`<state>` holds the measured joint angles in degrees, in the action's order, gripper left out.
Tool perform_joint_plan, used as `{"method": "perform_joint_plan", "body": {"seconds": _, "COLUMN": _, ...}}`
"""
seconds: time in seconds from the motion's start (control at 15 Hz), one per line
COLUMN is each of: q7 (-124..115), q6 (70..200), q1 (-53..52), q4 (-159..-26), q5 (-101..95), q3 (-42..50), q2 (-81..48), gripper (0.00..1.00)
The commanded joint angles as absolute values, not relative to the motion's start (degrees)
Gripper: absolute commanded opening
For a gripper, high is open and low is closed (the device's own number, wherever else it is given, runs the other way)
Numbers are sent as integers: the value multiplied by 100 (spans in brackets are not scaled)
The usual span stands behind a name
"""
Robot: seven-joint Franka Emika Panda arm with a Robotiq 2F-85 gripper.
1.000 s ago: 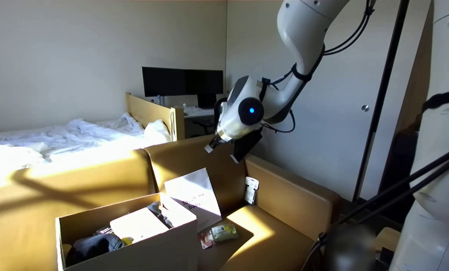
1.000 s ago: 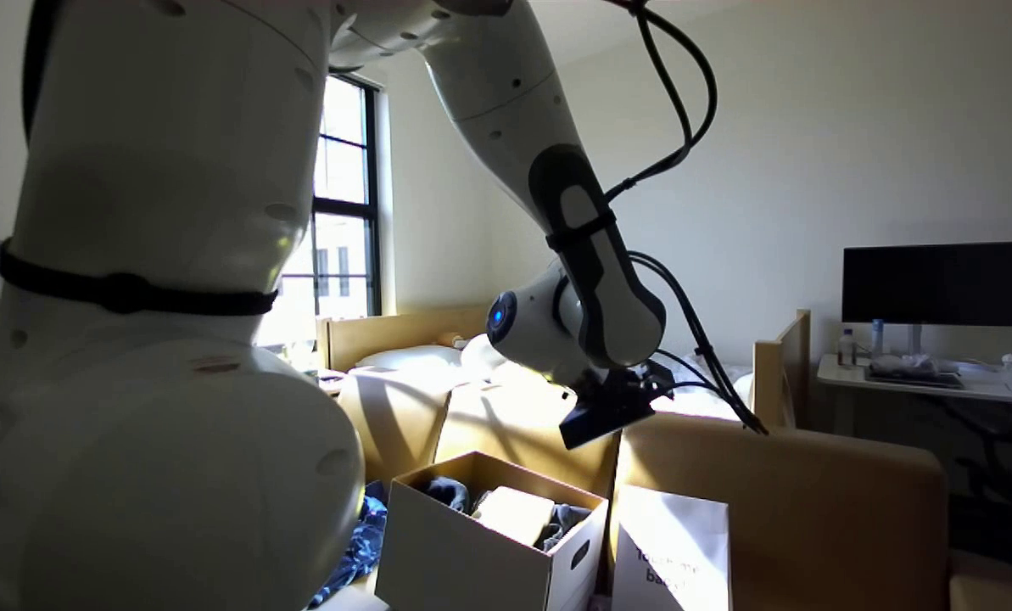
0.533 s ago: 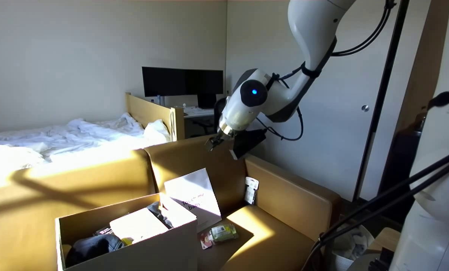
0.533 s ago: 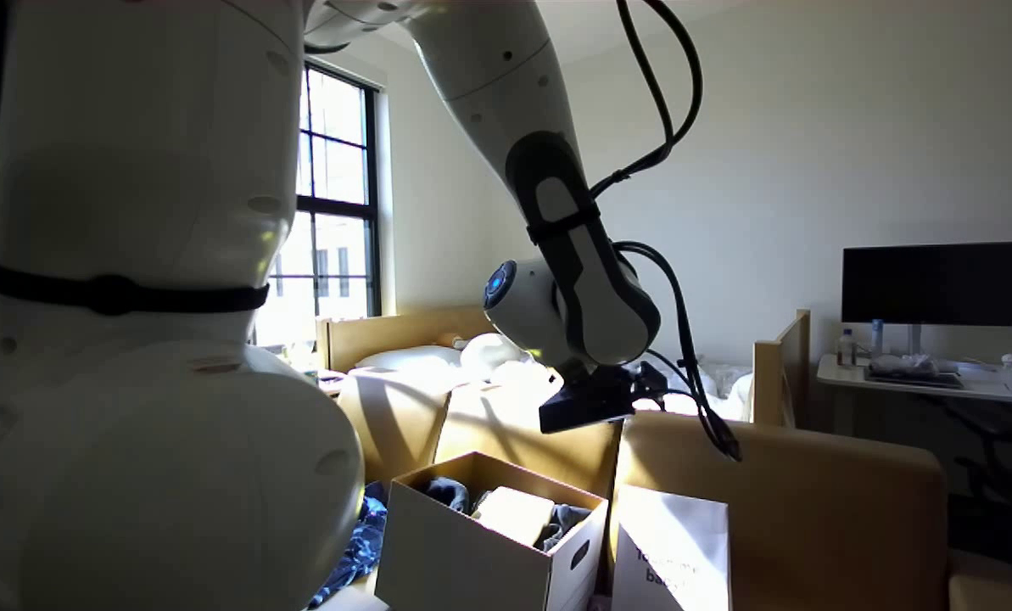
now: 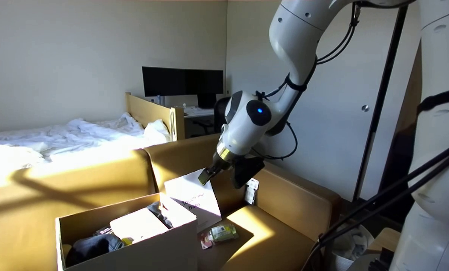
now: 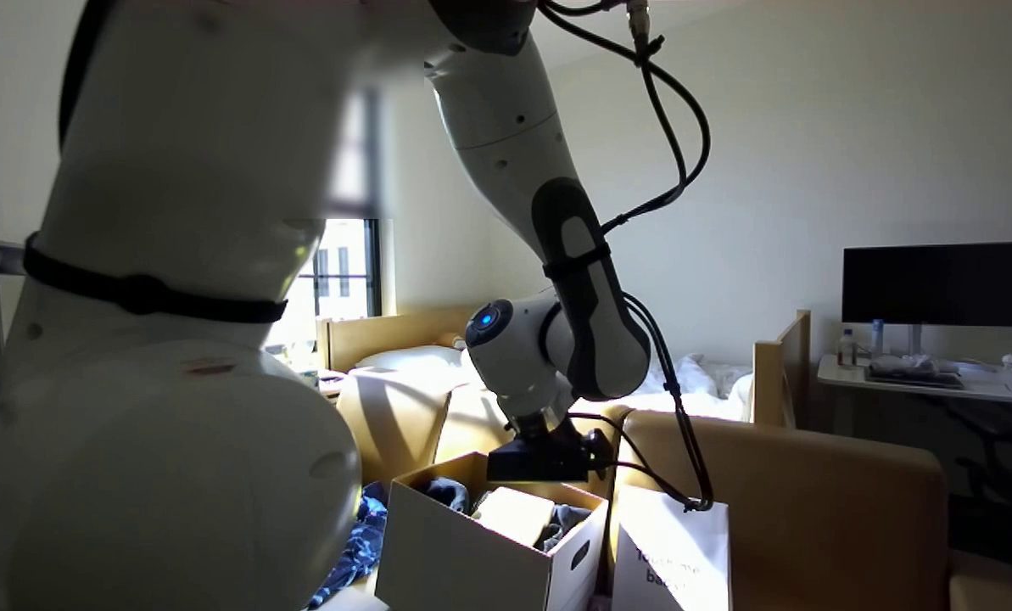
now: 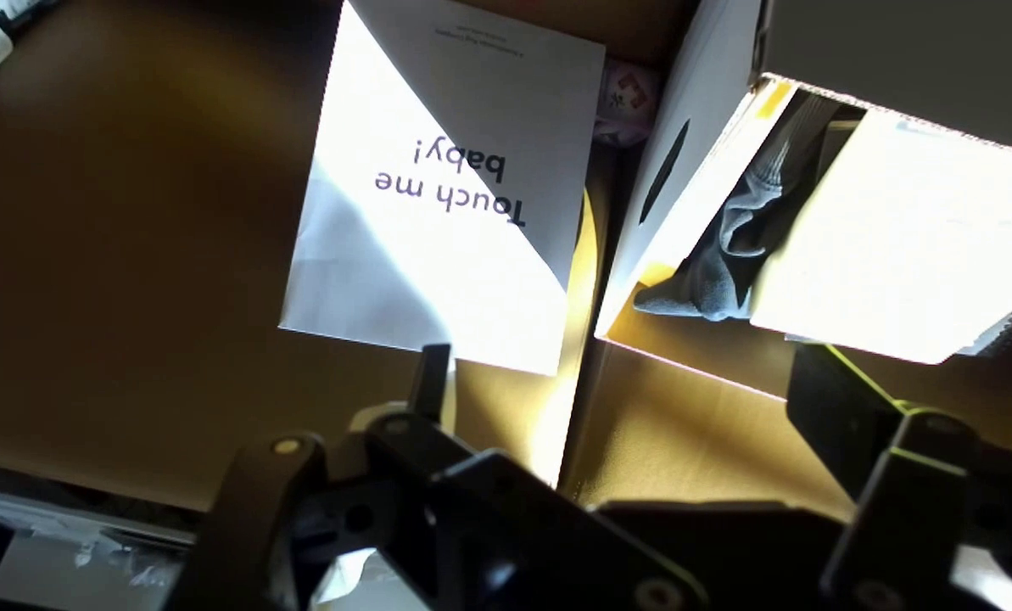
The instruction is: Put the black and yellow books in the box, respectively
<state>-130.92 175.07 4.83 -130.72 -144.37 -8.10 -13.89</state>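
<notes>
Your claw (image 7: 620, 382) hangs with jaws spread wide. Lower down, your box (image 5: 149, 252) holds dark cloth (image 5: 96, 246) and a flat slab (image 7: 904, 238) whitened by glare; you cannot make out where the black and yellow books lie. White printed paper (image 5: 190, 201) stands beside the box, both on the sofa (image 5: 288, 188). Farther back is the bed (image 5: 77, 131).

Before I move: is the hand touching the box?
Apart: in an exterior view, the white printed sheet shows through a clear gap between the hand and the box.

Box (image 5: 164, 248) before sofa backrest (image 5: 89, 180) (sock (image 7: 709, 280) inside), packet (image 5: 224, 232) on seat (image 5: 284, 244).
</notes>
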Motion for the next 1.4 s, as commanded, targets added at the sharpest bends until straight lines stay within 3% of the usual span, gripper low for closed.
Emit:
{"method": "perform_joint_plan", "body": {"seconds": 0.0, "q7": -13089, "q6": 17507, "q1": 490, "q4": -13068, "q5": -14437, "q3": -791, "q2": -1389, "gripper": 100}}
{"method": "perform_joint_plan", "body": {"seconds": 0.07, "q7": -12470, "q6": 18081, "q1": 342, "q4": -12947, "q5": -13805, "q3": -302, "q2": -1688, "gripper": 100}}
{"method": "perform_joint_plan", "body": {"seconds": 0.33, "q7": -11513, "q6": 19349, "q1": 716, "q4": -13062, "q5": -13045, "q3": 12, "q2": -1808, "gripper": 100}}
{"method": "perform_joint_plan", "body": {"seconds": 0.53, "q7": -12880, "q6": 20533, "q1": -624, "q4": -13139, "q5": -14222, "q3": 1681, "q2": -1744, "gripper": 100}}
{"method": "perform_joint_plan", "body": {"seconds": 0.6, "q7": -13175, "q6": 20007, "q1": -40, "q4": -13681, "q5": -14502, "q3": 867, "q2": -1700, "gripper": 100}}
{"method": "perform_joint_plan", "body": {"seconds": 0.67, "q7": -13577, "q6": 20059, "q1": -275, "q4": -13777, "q5": -14818, "q3": 1103, "q2": -1663, "gripper": 100}}
{"method": "perform_joint_plan", "body": {"seconds": 0.93, "q7": -13952, "q6": 19942, "q1": -190, "q4": -14746, "q5": -14979, "q3": 594, "q2": -1797, "gripper": 100}}
{"method": "perform_joint_plan", "body": {"seconds": 1.0, "q7": -13939, "q6": 19923, "q1": 98, "q4": -14845, "q5": -14986, "q3": 192, "q2": -1919, "gripper": 100}}
{"method": "perform_joint_plan", "body": {"seconds": 1.07, "q7": -13834, "q6": 19898, "q1": -157, "q4": -14574, "q5": -14965, "q3": 554, "q2": -1873, "gripper": 100}}
{"method": "perform_joint_plan", "body": {"seconds": 1.33, "q7": -13835, "q6": 19846, "q1": -61, "q4": -14813, "q5": -14947, "q3": 261, "q2": -1976, "gripper": 100}}
